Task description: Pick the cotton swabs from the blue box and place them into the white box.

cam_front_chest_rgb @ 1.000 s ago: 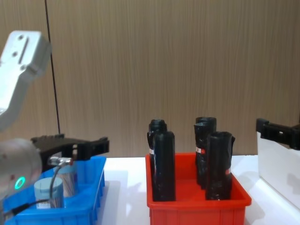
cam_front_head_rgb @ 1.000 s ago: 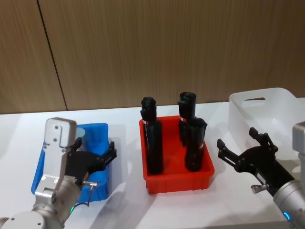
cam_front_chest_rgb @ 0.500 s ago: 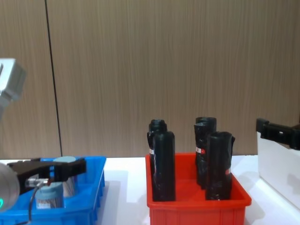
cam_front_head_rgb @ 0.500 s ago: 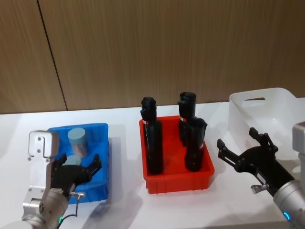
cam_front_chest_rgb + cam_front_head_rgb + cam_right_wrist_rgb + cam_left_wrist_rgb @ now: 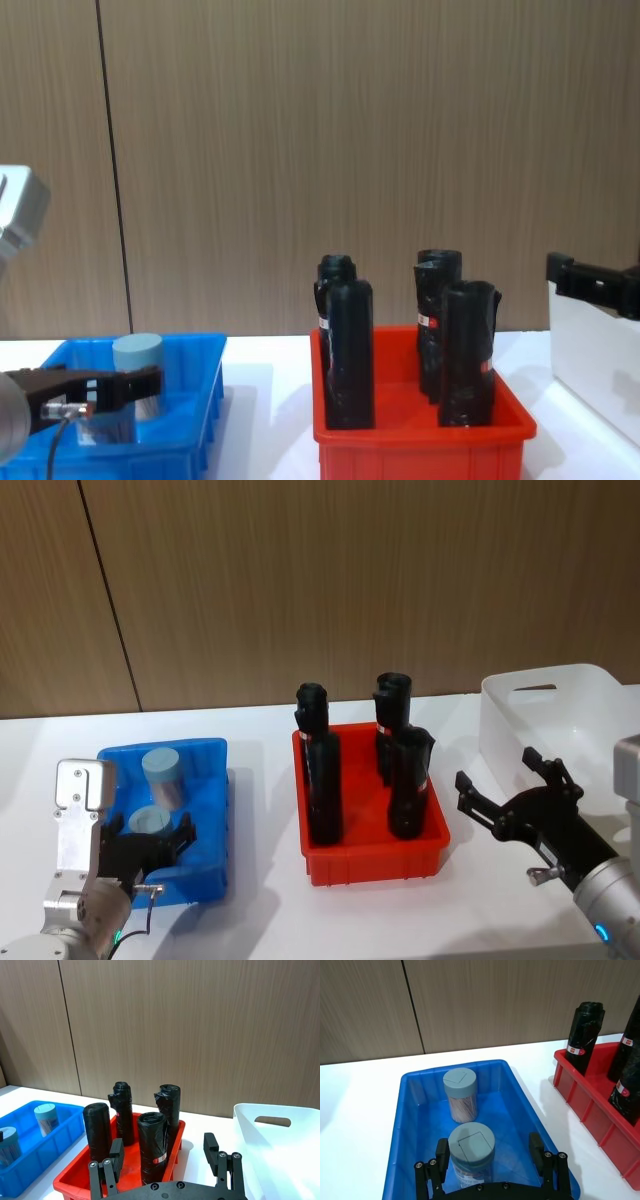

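In the head view, the left tool (image 5: 150, 832) is sitting low inside the blue box (image 5: 218, 780) at the desk's (image 5: 265, 880) left side. Its fingers are spreading wide on either side of the nearer jar (image 5: 150, 820) of cotton swabs (image 5: 163, 773). The farther jar is standing upright just behind it. The red bin (image 5: 375, 862) with four black bottles (image 5: 322, 780) is standing in the middle. The right tool (image 5: 497, 770) is hovering open between the red bin and the white box (image 5: 560, 712), holding nothing.

In the left wrist view, the nearer jar (image 5: 471, 1152) is standing between the left tool's fingers (image 5: 442, 1152). It is sitting close beside one finger and well apart from the other, so it is not being clamped. The farther jar (image 5: 460, 1092) is standing near the blue box's back wall (image 5: 455, 1065). The red bin (image 5: 585, 1105) is lying off to one side.

In the right wrist view, the right tool (image 5: 163, 1152) is hanging open before the black bottles (image 5: 150, 1145). The white box (image 5: 280, 1135) is showing no jars in the part that is visible. Both jars are showing in the blue box (image 5: 20, 1172).

In the chest view, the left tool (image 5: 130, 385) is reaching level across the blue box (image 5: 200, 440). A pale-lidded jar (image 5: 137, 352) is rising behind its finger. The right tool (image 5: 590, 285) is hanging above the white box's (image 5: 590, 365) near edge.
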Action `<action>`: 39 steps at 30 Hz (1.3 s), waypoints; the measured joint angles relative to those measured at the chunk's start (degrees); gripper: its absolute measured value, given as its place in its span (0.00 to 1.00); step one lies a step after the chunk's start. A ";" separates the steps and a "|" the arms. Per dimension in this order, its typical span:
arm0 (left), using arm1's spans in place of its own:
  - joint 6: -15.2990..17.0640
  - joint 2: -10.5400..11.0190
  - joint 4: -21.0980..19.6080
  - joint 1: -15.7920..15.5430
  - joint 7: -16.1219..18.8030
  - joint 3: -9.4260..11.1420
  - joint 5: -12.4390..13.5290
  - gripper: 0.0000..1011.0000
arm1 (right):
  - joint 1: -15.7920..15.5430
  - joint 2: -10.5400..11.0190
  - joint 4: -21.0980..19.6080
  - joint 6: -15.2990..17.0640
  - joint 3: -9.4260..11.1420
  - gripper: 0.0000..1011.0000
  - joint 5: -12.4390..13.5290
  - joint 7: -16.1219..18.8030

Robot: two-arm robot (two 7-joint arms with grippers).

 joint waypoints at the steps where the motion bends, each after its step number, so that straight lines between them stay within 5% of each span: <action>1: 0.06 -0.09 0.33 -0.19 -0.14 -0.03 0.17 0.99 | 0.00 0.00 0.00 0.00 0.00 0.99 0.00 0.00; 21: 1.63 -1.39 5.72 -3.25 -0.42 -0.96 3.89 0.99 | 0.00 0.00 0.00 0.00 0.00 0.99 0.00 0.00; 39: 0.23 -2.23 10.97 -5.21 -4.33 -1.51 5.59 0.99 | 0.00 0.00 0.00 0.00 0.00 0.99 0.00 0.00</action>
